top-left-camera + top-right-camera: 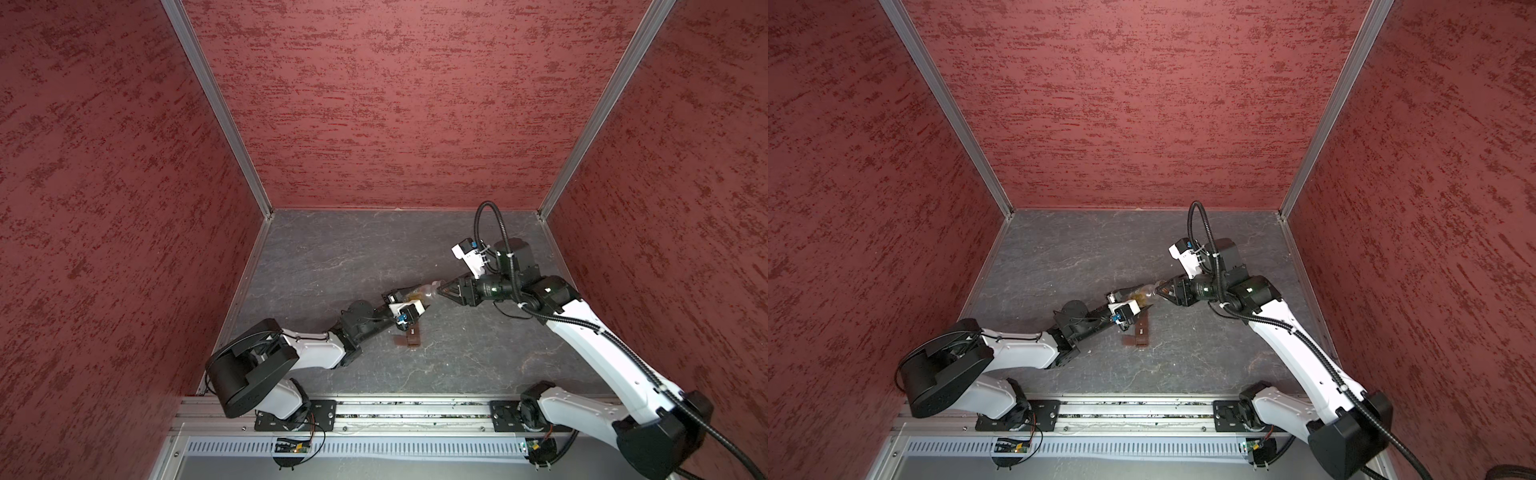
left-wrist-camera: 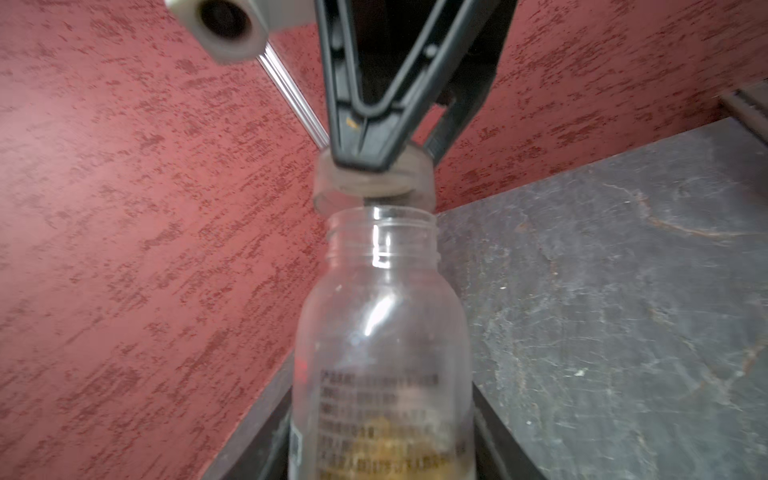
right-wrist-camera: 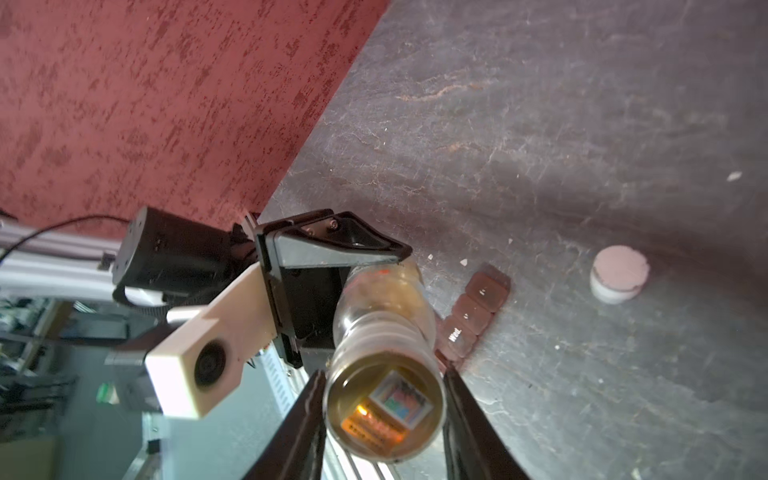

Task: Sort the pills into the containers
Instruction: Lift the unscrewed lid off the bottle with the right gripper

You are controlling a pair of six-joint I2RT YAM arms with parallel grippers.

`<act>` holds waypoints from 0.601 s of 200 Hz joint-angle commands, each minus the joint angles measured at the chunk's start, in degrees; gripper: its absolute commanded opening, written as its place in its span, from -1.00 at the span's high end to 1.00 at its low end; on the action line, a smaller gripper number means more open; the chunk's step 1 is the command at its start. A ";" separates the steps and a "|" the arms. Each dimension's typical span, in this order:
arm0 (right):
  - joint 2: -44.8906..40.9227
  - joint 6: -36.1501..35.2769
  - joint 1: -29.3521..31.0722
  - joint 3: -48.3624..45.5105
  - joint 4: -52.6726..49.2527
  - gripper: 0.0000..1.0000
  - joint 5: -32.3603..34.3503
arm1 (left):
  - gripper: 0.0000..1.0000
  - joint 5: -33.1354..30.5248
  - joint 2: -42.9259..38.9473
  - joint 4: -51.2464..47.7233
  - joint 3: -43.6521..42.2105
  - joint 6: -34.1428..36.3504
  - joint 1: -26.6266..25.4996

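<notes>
Red textured walls enclose a grey, veined table (image 1: 332,257) on 3 sides.

1. The left gripper (image 1: 415,297) is clamped on the body of a clear bottle (image 1: 420,293). The bottle is held roughly level above the middle of the table, with its mouth pointing right.
2. The right gripper (image 2: 365,162) reaches in from the right, its fingers (image 3: 307,415) pinching a translucent cap (image 2: 372,183). The cap sits tilted at the mouth rim and the neck threads below it are exposed. Whether cap and rim touch cannot be told.
3. A blurred yellowish mass (image 2: 399,444) fills the bottle base behind printed text.
4. The containers (image 1: 413,336), a row of square cells in 1 narrow brown box, lie flat on the table just near of the bottle. In both top views the far end is hidden under the left gripper. 1 cell is marked "Wed".
5. Tiny whitish flecks show across the table, 2 of them close beside the box end.
6. A round white disc (image 3: 619,278) with a pinkish top lies on the table, apart from the box.
</notes>
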 commanded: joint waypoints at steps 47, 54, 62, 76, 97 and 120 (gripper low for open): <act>-2.25 -11.57 -0.52 0.15 0.49 0.39 2.74 | 1.00 4.89 -1.36 -1.79 -2.85 -7.72 1.25; -1.98 -10.00 -0.62 0.72 0.34 0.41 4.73 | 1.00 4.49 -2.00 -1.59 -3.32 -8.18 1.52; -1.59 -7.85 -0.81 1.46 0.08 0.42 7.32 | 1.00 3.81 -3.06 -1.74 -3.86 -8.37 1.61; -0.84 -3.21 -1.46 2.63 -0.52 0.42 11.92 | 1.00 2.32 -5.73 -3.44 -4.84 -8.41 1.55; -0.04 5.18 -2.65 2.44 -0.95 0.45 18.22 | 1.00 -1.01 -11.47 -6.76 -6.75 -8.79 1.22; -0.20 14.52 -3.25 -0.21 -2.52 0.42 25.79 | 1.00 -5.47 -18.73 -11.98 -9.44 -9.69 0.61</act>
